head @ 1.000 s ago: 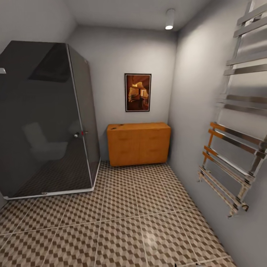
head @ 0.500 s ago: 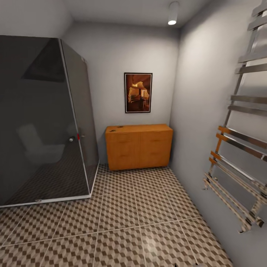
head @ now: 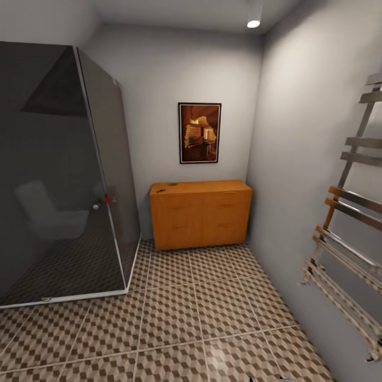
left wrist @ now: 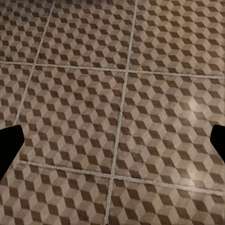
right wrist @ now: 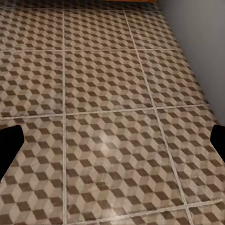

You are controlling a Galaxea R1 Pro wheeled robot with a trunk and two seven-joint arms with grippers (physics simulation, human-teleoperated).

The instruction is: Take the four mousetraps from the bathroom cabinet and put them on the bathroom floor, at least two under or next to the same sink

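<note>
- Facing the far end of the room, we have the bathroom floor [head: 180,313] with its cube-patterned tiles running bare from us to the back wall.
- On our left stands the dark glass shower enclosure [head: 58,175]; on our right wall hangs a chrome towel rail [head: 350,233].
- Against the back wall sits the cabinet [head: 200,214], orange-brown, all fronts shut, under a framed picture [head: 199,132].
- On the cabinet's top, at its left rear corner, lie small dark specks [head: 168,185]; they may be mousetraps, but at this range we cannot be sure.
- Our left pincer [left wrist: 112,140] and right pincer [right wrist: 112,140] hang over bare tiles, dark fingertips wide apart at the picture edges, holding nothing.
- Risks, as we judge them: the lane between glass and rail is narrow, so drifting sideways could clip either one; stopping too near the cabinet would block its drawers from opening; no sink is visible from this spot.
</note>
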